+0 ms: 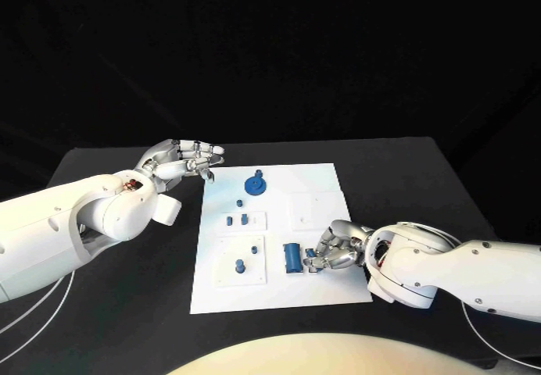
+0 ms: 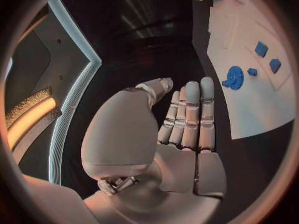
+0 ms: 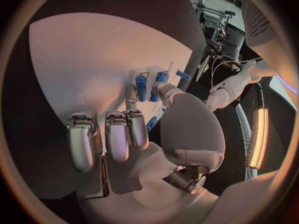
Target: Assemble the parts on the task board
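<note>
Head view first: my left hand hangs just off the far left corner of the task board, fingers loosely curled, nothing in it. Blue gear sits on the board just to that hand's right, with small blue pegs a bit nearer me. My right hand is raised over the board's right side, fingers bent, in view right next to a blue cylinder. It looks close to that piece, but I honestly can't tell whether I'm grasping it. Two more blue parts stand on the square plate to the left of the cylinder.

Left wrist view: my left hand is released, fingers straight and side by side, holding nothing. The board lies off beyond the fingertips to one side, with the gear and a couple of blue blocks on it.

Right wrist view: my right hand has its fingers curled down over the board. Two blue cylinders lie just past the thumb, close to it. Whether it's actually clamped on one, can't tell.
</note>
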Controlling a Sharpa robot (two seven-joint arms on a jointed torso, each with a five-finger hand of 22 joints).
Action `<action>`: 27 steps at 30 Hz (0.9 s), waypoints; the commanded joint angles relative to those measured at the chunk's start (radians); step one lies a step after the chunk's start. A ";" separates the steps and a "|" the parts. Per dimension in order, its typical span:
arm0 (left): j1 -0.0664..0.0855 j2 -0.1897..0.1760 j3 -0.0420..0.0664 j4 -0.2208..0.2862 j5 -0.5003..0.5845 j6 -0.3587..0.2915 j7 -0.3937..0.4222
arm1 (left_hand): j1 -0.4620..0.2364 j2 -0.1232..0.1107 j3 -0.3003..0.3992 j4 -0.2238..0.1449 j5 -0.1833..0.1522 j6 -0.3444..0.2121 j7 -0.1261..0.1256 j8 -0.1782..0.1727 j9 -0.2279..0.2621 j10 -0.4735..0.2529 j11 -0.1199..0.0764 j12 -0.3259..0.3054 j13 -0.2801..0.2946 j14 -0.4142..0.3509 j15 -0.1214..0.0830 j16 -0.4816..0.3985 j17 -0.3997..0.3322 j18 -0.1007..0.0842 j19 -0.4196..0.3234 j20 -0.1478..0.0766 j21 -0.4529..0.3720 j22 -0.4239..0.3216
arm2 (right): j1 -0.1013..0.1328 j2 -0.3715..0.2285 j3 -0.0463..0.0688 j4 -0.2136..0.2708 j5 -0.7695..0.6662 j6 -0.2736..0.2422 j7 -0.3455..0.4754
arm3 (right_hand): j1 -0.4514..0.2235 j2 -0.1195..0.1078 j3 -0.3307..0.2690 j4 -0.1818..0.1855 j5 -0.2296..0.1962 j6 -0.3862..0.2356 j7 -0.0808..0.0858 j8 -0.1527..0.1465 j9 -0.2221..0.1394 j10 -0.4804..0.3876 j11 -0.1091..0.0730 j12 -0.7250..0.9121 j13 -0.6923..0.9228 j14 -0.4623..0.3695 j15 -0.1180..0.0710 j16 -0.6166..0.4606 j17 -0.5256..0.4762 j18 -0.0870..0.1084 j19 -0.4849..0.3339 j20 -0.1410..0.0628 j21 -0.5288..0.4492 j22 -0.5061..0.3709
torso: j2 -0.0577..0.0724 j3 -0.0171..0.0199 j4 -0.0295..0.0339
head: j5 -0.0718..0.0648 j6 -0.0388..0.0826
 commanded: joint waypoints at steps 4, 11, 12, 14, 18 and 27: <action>-0.001 0.002 0.000 -0.001 0.006 0.012 0.003 | -0.007 0.005 -0.001 0.003 0.002 -0.009 0.017 0.004 -0.001 -0.006 0.002 0.007 -0.001 -0.005 0.003 -0.004 -0.002 0.015 -0.001 0.006 -0.004 -0.001 | -0.003 -0.014 -0.001 0.021 -0.010 0.008 0.003 | -0.014 0.001 -0.020 0.015 -0.009 0.007 0.000 -0.002 0.003 0.059 0.001 -0.003 0.206 0.095 0.000 -0.003 0.214 -0.014 0.106 0.001 0.004 0.263 | -0.001 0.0003 -0.0011 | 0.000 0.000; -0.001 0.003 -0.001 -0.003 0.006 0.012 0.003 | -0.007 0.005 -0.001 0.003 0.002 -0.009 0.017 0.004 -0.001 -0.006 0.002 0.007 -0.001 -0.005 0.003 -0.004 -0.002 0.015 -0.001 0.006 -0.004 -0.001 | -0.003 -0.025 -0.001 0.032 -0.013 0.003 0.003 | -0.012 0.007 -0.032 0.029 -0.005 0.008 -0.001 -0.003 0.003 0.059 0.000 -0.003 0.206 0.095 -0.001 -0.003 0.214 -0.014 0.106 0.001 0.004 0.263 | 0.000 0.0008 -0.0005 | 0.000 -0.001; -0.002 0.003 -0.001 -0.003 0.006 0.012 0.003 | -0.007 0.005 -0.001 0.003 0.002 -0.009 0.017 0.004 -0.001 -0.006 0.002 0.007 -0.001 -0.005 0.003 -0.004 -0.002 0.015 -0.001 0.006 -0.004 -0.001 | -0.003 -0.026 -0.001 0.034 -0.013 0.002 0.004 | -0.011 0.008 -0.033 0.030 -0.004 0.008 -0.001 -0.003 0.003 0.059 0.000 -0.003 0.207 0.096 -0.001 -0.002 0.215 -0.014 0.106 0.001 0.004 0.263 | 0.000 0.0009 -0.0003 | -0.001 -0.001; -0.002 0.003 -0.001 -0.004 0.006 0.012 0.003 | -0.009 0.007 -0.001 0.006 0.002 -0.010 0.017 0.005 -0.002 -0.007 0.003 0.008 -0.001 -0.005 0.003 -0.003 -0.002 0.015 -0.001 0.006 -0.005 -0.002 | -0.003 -0.027 -0.001 0.036 -0.011 0.001 0.005 | -0.005 0.013 -0.036 0.034 0.004 0.009 -0.001 -0.003 0.003 0.059 0.000 -0.003 0.207 0.096 -0.001 -0.002 0.216 -0.014 0.106 0.000 0.004 0.263 | 0.000 0.0006 -0.0002 | -0.001 0.000; -0.002 0.003 -0.001 -0.006 0.006 0.011 0.003 | -0.009 0.007 -0.001 0.006 0.002 -0.010 0.017 0.005 -0.002 -0.007 0.003 0.008 -0.001 -0.005 0.003 -0.003 -0.002 0.015 -0.001 0.006 -0.005 -0.002 | -0.003 -0.030 -0.001 0.039 -0.009 0.002 0.006 | -0.001 0.015 -0.038 0.035 0.008 0.009 -0.001 -0.003 0.003 0.060 -0.001 -0.002 0.207 0.096 -0.001 -0.001 0.218 -0.014 0.106 0.000 0.004 0.263 | 0.000 0.0004 -0.0002 | -0.001 -0.001; -0.002 0.002 -0.001 -0.008 0.006 0.011 0.002 | -0.009 0.007 -0.001 0.006 0.002 -0.010 0.017 0.005 -0.002 -0.007 0.003 0.008 -0.001 -0.005 0.003 -0.003 -0.002 0.015 -0.001 0.006 -0.005 -0.002 | -0.003 -0.035 -0.001 0.044 -0.005 0.009 0.012 | 0.011 0.018 -0.043 0.035 0.018 0.010 -0.002 -0.003 0.003 0.060 -0.001 -0.001 0.207 0.097 -0.002 0.000 0.219 -0.014 0.106 0.000 0.004 0.263 | 0.000 0.0000 -0.0002 | 0.000 -0.003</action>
